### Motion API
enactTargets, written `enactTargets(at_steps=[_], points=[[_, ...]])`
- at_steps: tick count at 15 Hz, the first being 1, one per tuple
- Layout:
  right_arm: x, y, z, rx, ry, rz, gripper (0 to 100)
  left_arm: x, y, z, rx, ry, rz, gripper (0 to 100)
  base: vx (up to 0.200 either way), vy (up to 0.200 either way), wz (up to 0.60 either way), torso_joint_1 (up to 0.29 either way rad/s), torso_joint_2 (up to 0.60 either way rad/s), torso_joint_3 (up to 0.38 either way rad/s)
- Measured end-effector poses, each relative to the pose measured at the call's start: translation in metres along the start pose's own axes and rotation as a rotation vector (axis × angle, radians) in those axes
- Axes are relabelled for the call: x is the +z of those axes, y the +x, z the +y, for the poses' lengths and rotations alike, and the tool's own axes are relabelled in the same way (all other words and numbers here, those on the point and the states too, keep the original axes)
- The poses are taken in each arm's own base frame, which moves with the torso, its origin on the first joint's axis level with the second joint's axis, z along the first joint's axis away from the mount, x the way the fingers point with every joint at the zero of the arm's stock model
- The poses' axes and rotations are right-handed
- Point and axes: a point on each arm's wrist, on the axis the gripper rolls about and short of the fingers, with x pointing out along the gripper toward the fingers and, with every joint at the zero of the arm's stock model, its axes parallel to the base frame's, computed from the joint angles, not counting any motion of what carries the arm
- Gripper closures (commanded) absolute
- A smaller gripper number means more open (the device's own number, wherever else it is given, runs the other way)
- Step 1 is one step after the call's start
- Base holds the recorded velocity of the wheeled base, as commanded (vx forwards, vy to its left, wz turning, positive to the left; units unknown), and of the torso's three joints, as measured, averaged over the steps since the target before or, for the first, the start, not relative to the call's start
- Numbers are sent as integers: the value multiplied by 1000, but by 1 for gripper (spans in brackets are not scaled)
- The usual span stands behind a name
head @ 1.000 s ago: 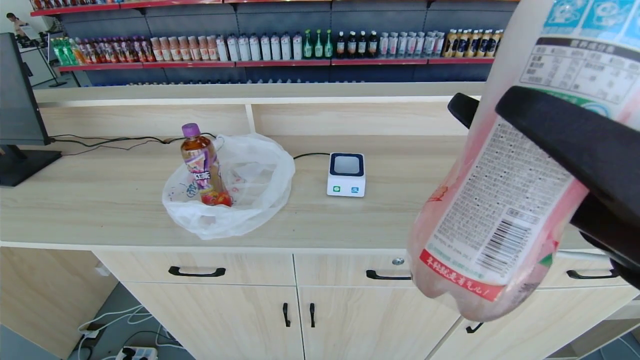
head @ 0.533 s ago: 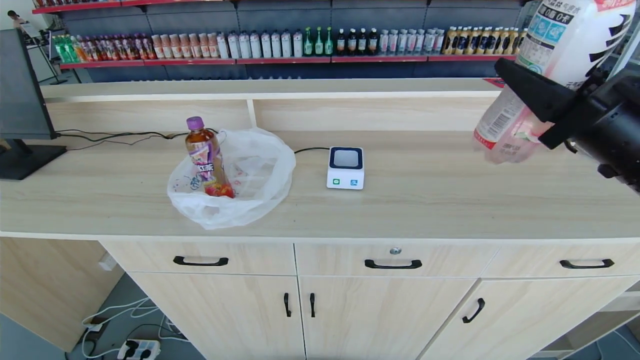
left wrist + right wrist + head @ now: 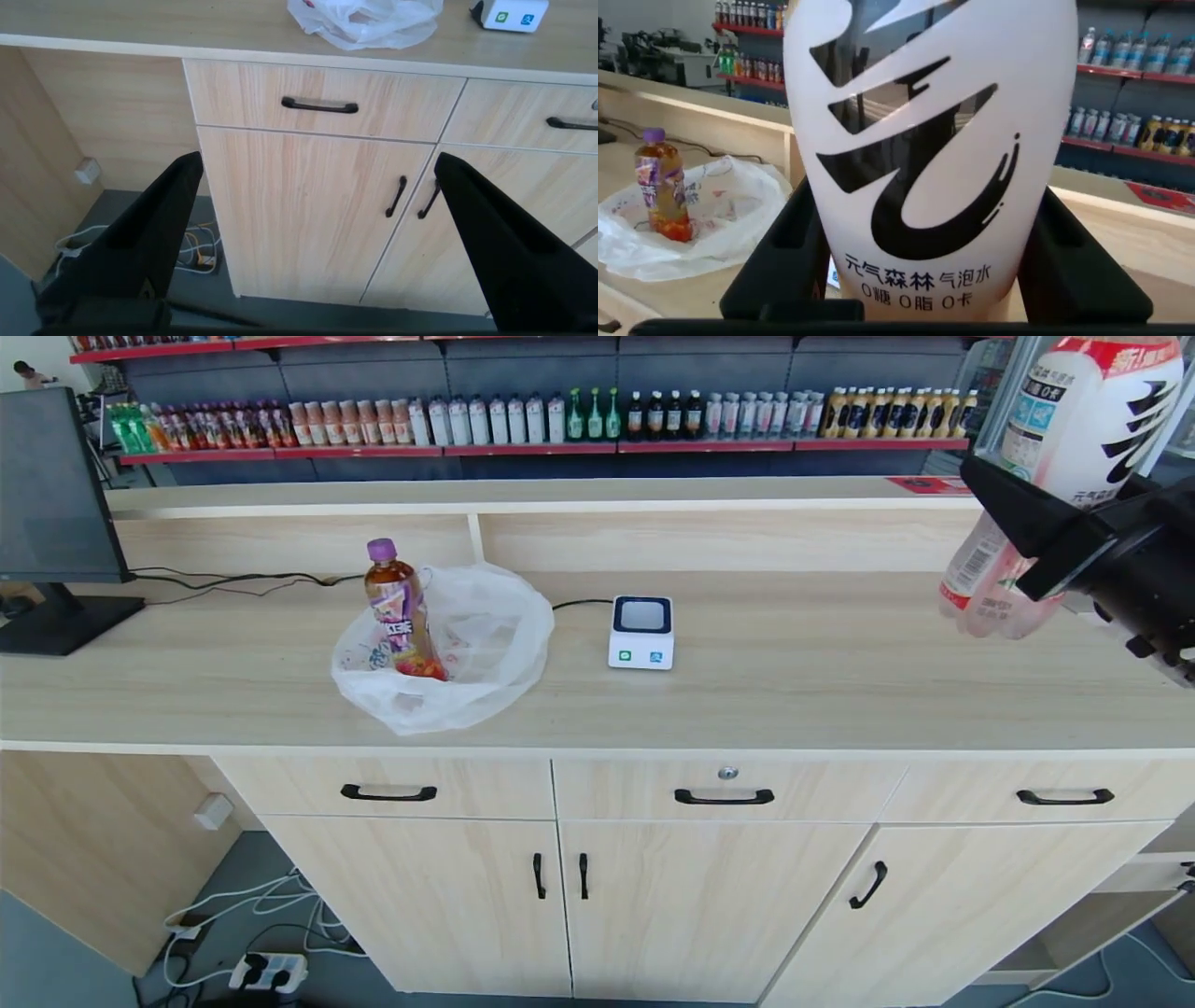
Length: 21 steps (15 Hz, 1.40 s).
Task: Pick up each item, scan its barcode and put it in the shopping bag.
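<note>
My right gripper (image 3: 1064,541) is shut on a pink-and-white drink bottle (image 3: 1064,457), held tilted above the right end of the wooden counter (image 3: 794,700). The same bottle (image 3: 924,140) stands between the black fingers (image 3: 785,252) in the right wrist view. A white plastic shopping bag (image 3: 476,663) lies open on the counter's left half, with a purple-capped tea bottle (image 3: 400,607) upright in it. The white barcode scanner (image 3: 641,632) sits just right of the bag. My left gripper (image 3: 318,243) hangs open and empty below counter height, facing the cabinet doors.
A dark monitor (image 3: 51,513) stands at the counter's far left, with cables running behind the bag. A raised wooden ledge (image 3: 560,495) backs the counter. Drink shelves (image 3: 523,420) line the rear wall. Drawers and cabinet doors (image 3: 719,877) sit below.
The right gripper has carried the bottle from close in front of the head camera out to the counter's right end. The head view itself has also shifted.
</note>
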Motion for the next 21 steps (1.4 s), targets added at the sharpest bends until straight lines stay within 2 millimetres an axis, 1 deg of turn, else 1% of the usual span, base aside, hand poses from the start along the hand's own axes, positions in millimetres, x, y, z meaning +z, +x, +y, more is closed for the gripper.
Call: enactTargets(at_steps=[1,4,8,11,13,16,19,21], points=[[2,-1,0,-4,-1,-9,100,0,0,0,-1,0,-1,0,0,200,0,-12,-7,2],[1,-3,1,3,6,12,100,0,0,0,0,-5,-2,0,0,200,0,9,5,-1],[5,0,1,32,6,-2,100,0,0,0,2,-9,-2,0,0,200,0,4,4,4],[2,3,3,39,10,2,100,0,0,0,2,-10,-2,0,0,200,0,1,1,5],[-1,5,8,57,22,6,100,0,0,0,2,-10,-2,0,0,200,0,2,0,0],[-8,9,10,65,34,24,100,0,0,0,1,-11,-3,0,0,200,0,-1,2,2],[-23,22,11,70,63,51,100,0,0,0,2,-9,-4,0,0,200,0,1,2,-1],[-35,45,10,72,86,45,100,1,0,0,1,-5,-8,0,0,0,0,0,0,0]])
